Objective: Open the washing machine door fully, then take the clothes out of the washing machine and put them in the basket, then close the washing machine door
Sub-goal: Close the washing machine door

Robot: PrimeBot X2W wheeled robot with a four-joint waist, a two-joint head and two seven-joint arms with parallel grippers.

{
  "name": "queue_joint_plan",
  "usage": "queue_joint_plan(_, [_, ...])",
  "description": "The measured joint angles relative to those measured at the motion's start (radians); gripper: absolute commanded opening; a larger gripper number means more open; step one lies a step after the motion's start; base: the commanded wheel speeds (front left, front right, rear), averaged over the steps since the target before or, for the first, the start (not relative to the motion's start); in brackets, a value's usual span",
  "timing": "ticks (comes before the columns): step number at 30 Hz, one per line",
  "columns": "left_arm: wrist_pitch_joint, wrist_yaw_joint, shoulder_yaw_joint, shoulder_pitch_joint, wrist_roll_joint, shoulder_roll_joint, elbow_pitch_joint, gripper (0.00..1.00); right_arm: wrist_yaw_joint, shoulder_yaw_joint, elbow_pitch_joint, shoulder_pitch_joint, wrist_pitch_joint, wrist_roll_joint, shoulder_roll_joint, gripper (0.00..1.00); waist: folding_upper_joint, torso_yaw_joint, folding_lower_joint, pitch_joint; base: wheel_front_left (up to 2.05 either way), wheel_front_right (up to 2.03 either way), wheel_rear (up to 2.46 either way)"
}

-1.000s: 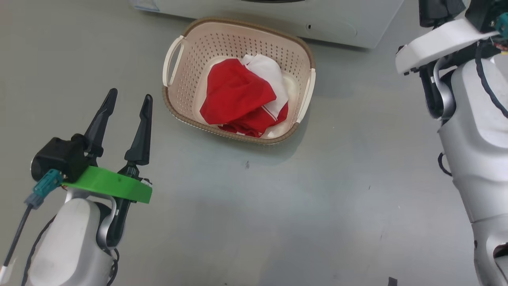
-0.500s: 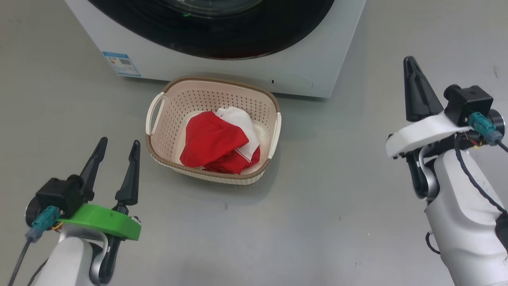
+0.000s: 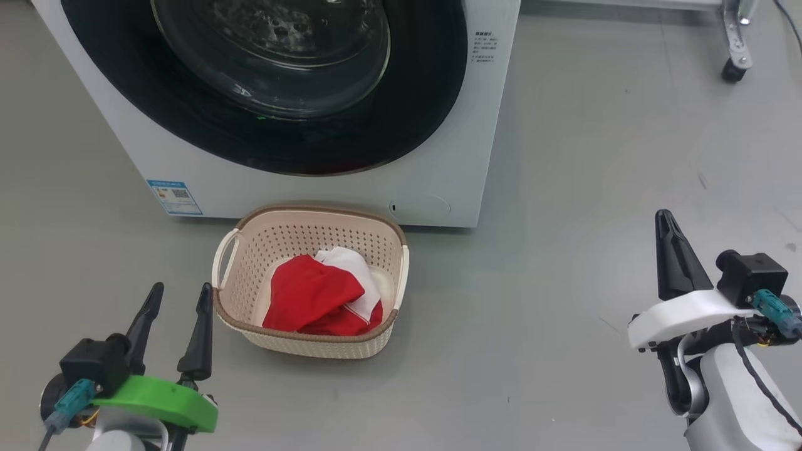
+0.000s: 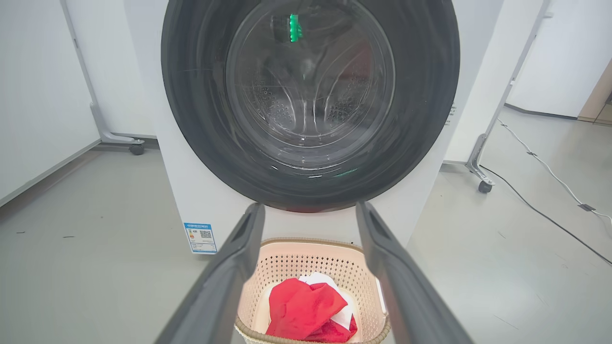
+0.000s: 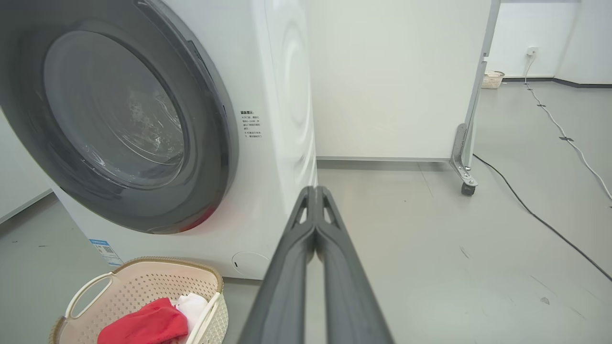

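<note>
Two labels on the washing machine [image 3: 438, 156], and neither gives up its words. A small blue label [image 3: 174, 197] sits low at the front's left with a QR-style square on it. A block of fine dark print [image 3: 484, 47] sits just right of the washing machine door [image 3: 269, 81]. Both are too small to read.

The door is shut flush against the front, with a glossy black rim, drum holes showing through the glass and a green glint [image 4: 292, 27] reflected near the top. Low on the front is a round service cap [image 3: 418, 207].

Just in front of the machine, the basket [image 3: 313, 343] sits on the grey floor [image 3: 564, 313]; whether it touches the base I cannot tell. The clothes [image 3: 310, 300] lie inside it, red with a white panel, below the rim.

Left gripper [image 3: 181, 288] hovers just left of the basket, fingers spread apart, nothing between them. Right gripper [image 3: 663, 218] stands well off to the right, fingers pressed together, empty.

Behind the machine are white panels on a castered foot [image 5: 466, 187], a dark cable [image 5: 540, 220] trailing across the floor, and a second pale basket [image 5: 492, 79] far back by the wall.
</note>
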Motion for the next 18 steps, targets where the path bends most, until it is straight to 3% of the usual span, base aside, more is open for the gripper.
queue_joint_plan(8, [0.000, 0.000, 0.002, 0.038, 0.022, -0.005, -0.010, 1.00, 0.000, -0.036, -0.060, 0.094, 0.000, 0.004, 0.005, 0.00, 0.0000, -0.033, 0.0000, -0.060, 0.00, 0.00, 0.00])
queue_joint_plan(9, [0.000, 0.000, 0.005, 0.041, 0.025, -0.007, -0.011, 1.00, 0.001, -0.041, -0.070, 0.105, 0.000, 0.004, 0.008, 0.13, 0.0000, -0.036, 0.0000, -0.066, 0.00, 0.00, 0.00])
queue_joint_plan(10, [0.000, 0.000, 0.007, 0.045, 0.025, -0.011, -0.013, 1.00, 0.001, -0.050, -0.083, 0.114, 0.000, 0.007, 0.013, 0.49, 0.0000, -0.039, 0.0000, -0.071, 0.00, 0.00, 0.00])
queue_joint_plan(11, [0.000, 0.000, 0.009, 0.051, 0.026, -0.014, -0.015, 1.00, 0.002, -0.058, -0.097, 0.121, 0.000, 0.008, 0.019, 1.00, 0.0000, -0.041, 0.0000, -0.075, 0.00, 0.00, 0.00])
queue_joint_plan(18, [0.000, 0.000, 0.011, 0.073, 0.041, -0.028, -0.031, 1.00, 0.003, -0.082, -0.150, 0.169, 0.000, 0.015, 0.028, 1.00, 0.0000, -0.056, 0.0000, -0.089, 0.00, 0.00, 0.00])
